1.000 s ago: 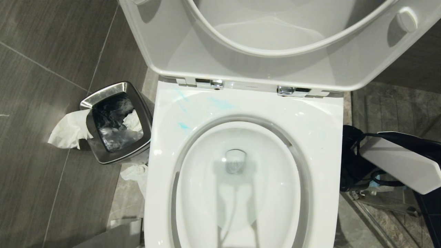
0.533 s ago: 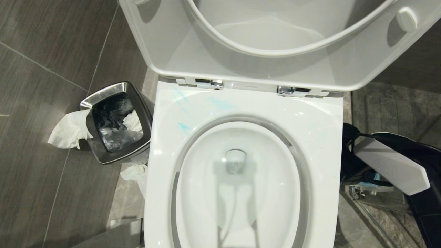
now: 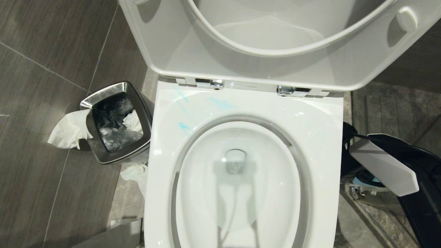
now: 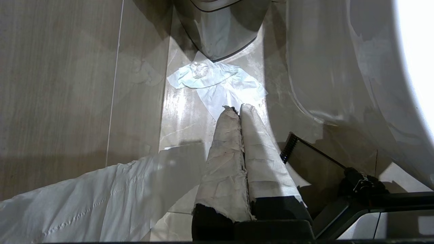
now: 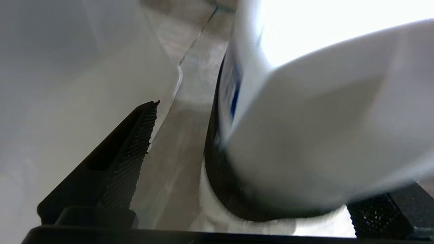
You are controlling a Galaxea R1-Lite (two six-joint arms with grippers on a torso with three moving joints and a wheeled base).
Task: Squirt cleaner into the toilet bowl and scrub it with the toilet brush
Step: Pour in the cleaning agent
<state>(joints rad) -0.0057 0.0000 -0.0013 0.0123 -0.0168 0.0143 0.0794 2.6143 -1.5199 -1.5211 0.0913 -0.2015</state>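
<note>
The toilet bowl (image 3: 320,137) lies open from above, its lid (image 3: 172,62) raised; a steel bin (image 3: 119,124) crowds its left.

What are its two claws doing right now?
Left gripper: closed, holding nothing.
Right gripper: open wide, a white object between its fingers, not gripped.

The glossy white ceramic toilet bowl (image 3: 324,131) carries thin turquoise-blue cleaner smears (image 3: 184,126) on its rim. Beside it, the small brushed-steel bin (image 3: 103,96) holds a shiny black liner with crumpled white tissue (image 3: 69,131), on dark grey wood-grain floor tiles (image 3: 41,69).
</note>
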